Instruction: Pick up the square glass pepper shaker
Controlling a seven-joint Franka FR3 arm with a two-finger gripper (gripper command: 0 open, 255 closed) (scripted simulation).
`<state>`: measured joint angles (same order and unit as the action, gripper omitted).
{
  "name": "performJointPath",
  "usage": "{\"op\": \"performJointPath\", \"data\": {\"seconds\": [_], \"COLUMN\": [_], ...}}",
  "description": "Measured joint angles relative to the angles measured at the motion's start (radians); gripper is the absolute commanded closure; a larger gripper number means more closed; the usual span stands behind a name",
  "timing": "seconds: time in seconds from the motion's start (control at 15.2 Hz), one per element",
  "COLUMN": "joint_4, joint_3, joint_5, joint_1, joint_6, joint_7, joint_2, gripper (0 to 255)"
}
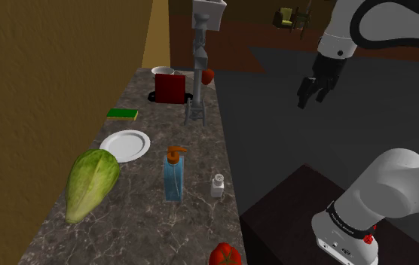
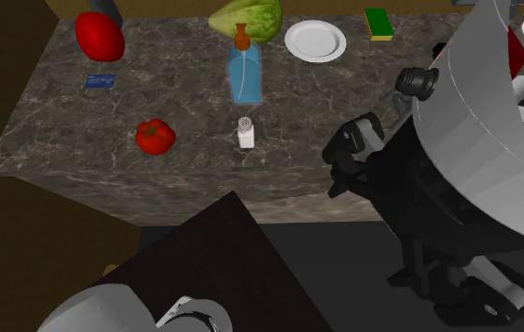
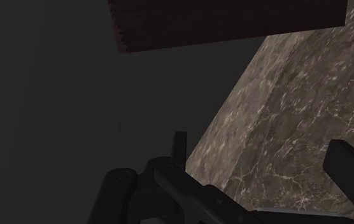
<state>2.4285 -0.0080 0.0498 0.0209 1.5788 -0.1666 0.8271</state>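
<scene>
- The pepper shaker (image 1: pixel 218 184) is a small square-sided bottle with a pale, whitish body and a grey cap. In the second exterior view the shaker (image 2: pixel 245 132) shows a ring of dark holes on the cap.
- It stands upright on the dark marbled table (image 1: pixel 148 226), close to the edge that faces the robot's stand (image 1: pixel 291 218).
- In the shoulder view a blue soap bottle (image 1: pixel 174 175) with an orange pump stands just to its left, near but apart from it.
- In the second exterior view the soap bottle (image 2: pixel 244 75) is farther back on the table (image 2: pixel 364 104). A red tomato (image 2: pixel 155 136) lies to the shaker's left, well apart from it.
- Farther along the table in the shoulder view lie a head of lettuce (image 1: pixel 91 184), a white plate (image 1: pixel 125 144) and a green sponge (image 1: pixel 123 114).
- The end effector (image 1: pixel 312 98) hangs in the air over the dark floor. It is to the right of the table in the shoulder view and well away from the shaker.
- Its two black fingers stand apart with nothing between them: released, grasping nothing.
- In the wrist view the end effector (image 3: pixel 258 145) points down past the table's edge, with marble (image 3: pixel 297 95) on one side and dark floor on the other.
</scene>
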Motion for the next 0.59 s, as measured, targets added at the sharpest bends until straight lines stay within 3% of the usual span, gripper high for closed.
{"op": "performJointPath", "data": {"seconds": [0.59], "joint_4": [0.12], "joint_3": [0.122], "joint_5": [-0.116], "joint_1": [0.049], "joint_6": [0.138], "joint_7": [-0.16], "joint_2": [-0.032], "gripper": [0]}}
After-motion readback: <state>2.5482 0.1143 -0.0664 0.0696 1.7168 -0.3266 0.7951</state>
